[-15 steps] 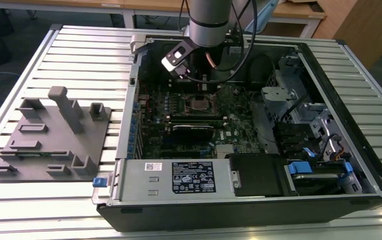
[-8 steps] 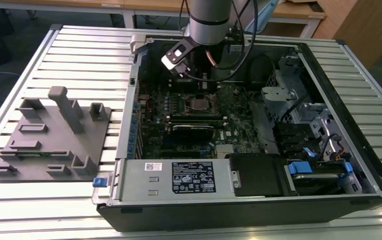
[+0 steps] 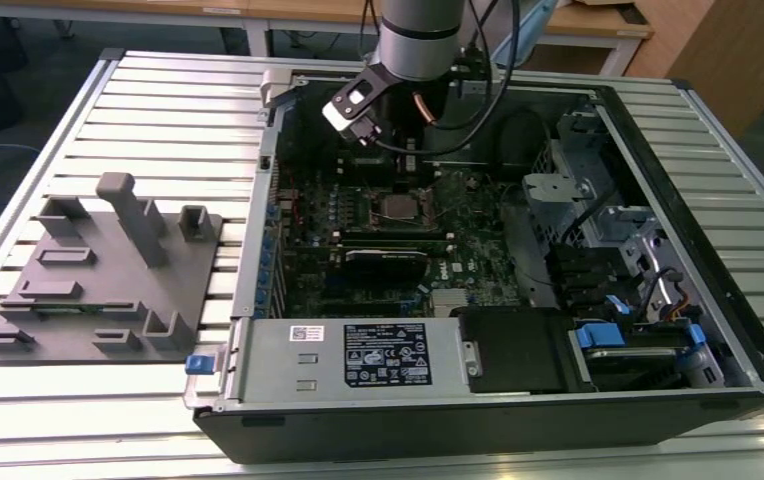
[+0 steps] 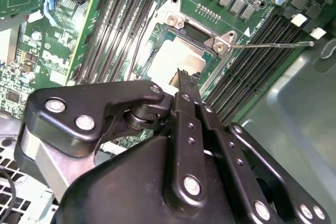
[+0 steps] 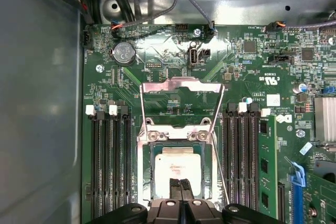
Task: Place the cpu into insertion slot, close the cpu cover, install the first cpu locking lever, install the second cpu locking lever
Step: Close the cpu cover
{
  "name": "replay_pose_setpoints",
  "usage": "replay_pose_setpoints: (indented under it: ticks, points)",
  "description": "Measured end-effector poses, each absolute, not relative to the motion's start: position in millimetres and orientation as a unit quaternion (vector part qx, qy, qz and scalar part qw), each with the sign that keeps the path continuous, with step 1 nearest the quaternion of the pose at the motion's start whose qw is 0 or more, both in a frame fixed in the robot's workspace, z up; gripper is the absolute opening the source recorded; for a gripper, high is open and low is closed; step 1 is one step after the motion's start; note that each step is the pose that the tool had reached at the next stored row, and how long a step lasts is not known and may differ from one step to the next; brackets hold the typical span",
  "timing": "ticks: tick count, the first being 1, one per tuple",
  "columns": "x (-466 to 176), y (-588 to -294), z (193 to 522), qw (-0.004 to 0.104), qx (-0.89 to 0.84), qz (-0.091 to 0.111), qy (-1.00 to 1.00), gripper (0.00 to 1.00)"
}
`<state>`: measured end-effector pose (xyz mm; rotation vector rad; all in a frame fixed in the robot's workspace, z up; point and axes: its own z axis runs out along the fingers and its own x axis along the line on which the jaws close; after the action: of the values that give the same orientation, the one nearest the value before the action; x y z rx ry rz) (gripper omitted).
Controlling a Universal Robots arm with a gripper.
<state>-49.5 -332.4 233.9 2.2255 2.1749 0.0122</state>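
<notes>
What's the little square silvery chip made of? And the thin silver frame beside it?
The small square silver-tan cpu seems topped with dull metal: a soft sheen, no mirror glints. The thin square silver cpu cover looks like bare sheet metal, probably steel: brighter, with gleaming edges.

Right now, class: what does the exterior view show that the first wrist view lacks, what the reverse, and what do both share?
Exterior view: the grey fixture block, the slatted table, the power supply. First wrist view: the coin battery, the cpu cover standing open. Shared: the green motherboard, the insertion slot holding the cpu, the end effector over it.
</notes>
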Motion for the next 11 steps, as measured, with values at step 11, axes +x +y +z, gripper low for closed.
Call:
replay_pose_setpoints:
  ticks: [11]
  points:
    - [-50,-332,255,0.015,0.715,0.004,0.699,0.10]
